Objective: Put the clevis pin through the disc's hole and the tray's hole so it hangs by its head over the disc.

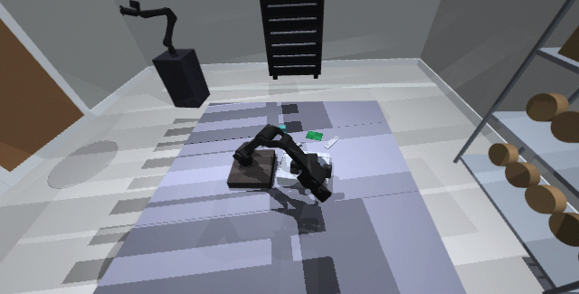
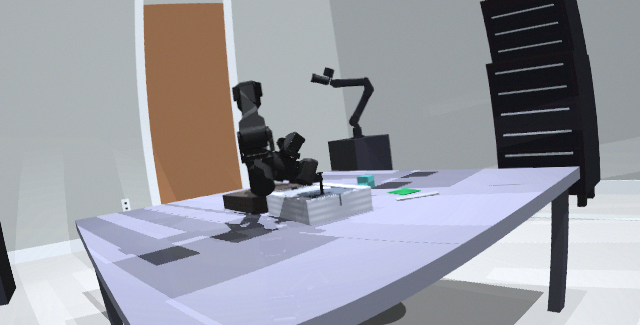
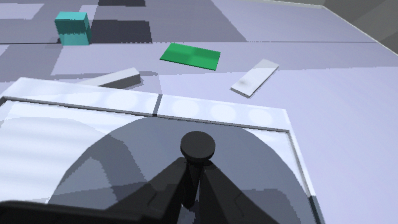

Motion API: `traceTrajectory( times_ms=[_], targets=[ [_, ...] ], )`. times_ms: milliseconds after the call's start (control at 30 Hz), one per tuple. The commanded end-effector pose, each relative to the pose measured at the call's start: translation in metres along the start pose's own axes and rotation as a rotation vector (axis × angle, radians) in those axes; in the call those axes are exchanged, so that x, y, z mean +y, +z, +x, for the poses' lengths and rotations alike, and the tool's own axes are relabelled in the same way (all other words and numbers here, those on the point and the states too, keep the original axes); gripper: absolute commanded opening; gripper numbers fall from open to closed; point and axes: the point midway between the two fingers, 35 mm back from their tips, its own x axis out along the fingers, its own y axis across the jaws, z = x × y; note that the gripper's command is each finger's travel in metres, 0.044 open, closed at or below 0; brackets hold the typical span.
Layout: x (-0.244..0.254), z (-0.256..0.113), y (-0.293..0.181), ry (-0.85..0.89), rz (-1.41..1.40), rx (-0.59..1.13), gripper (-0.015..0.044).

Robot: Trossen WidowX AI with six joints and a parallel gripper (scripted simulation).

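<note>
Wrist view puts the clevis pin [image 2: 321, 184] [image 3: 197, 145] nearest the lens, its round, flat head uppermost and its shank running down between the fingertips of the gripper [image 2: 319, 175] [image 3: 193, 166]. The jaws are clenched on that shank, just below the head. Seen from the exterior, the black arm [image 1: 296, 154] [image 2: 253, 137] rises from its dark brown base block [image 1: 251, 177] [image 2: 245, 203], bends over high up, and brings its wrist low above the steel tray [image 1: 285, 178] [image 2: 340, 209] [image 3: 215, 110]; from the top, the arm covers the fingertips. The pin looks nearly black (deep shade does it no favours) and stands roughly upright over the middle part of the disc [image 3: 260, 160]. Its head is above the disc's surface; whether the lower end has entered either hole, I cannot tell. The disc is wide, smooth and blue-grey, lying inside the tray's pale, squared rim, with the fingers hiding its centre. Beyond the tray, a green card [image 1: 314, 136] [image 2: 404, 191] [image 3: 191, 56] lies flat on the table.
</note>
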Motion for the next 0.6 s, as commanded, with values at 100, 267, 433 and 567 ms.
traceTrajectory(
  times_ms=[100, 267, 433, 567],
  targets=[
    [-0.001, 0.0006, 0.0, -0.006, -0.012, 0.005, 0.0],
    [-0.0005, 0.001, -0.0001, -0.012, -0.025, -0.002, 0.0],
    [-0.0003, 0.0014, -0.0003, -0.014, -0.029, -0.011, 0.0],
    [-0.0003, 0.0018, -0.0006, -0.013, -0.027, -0.022, 0.0]
  ],
)
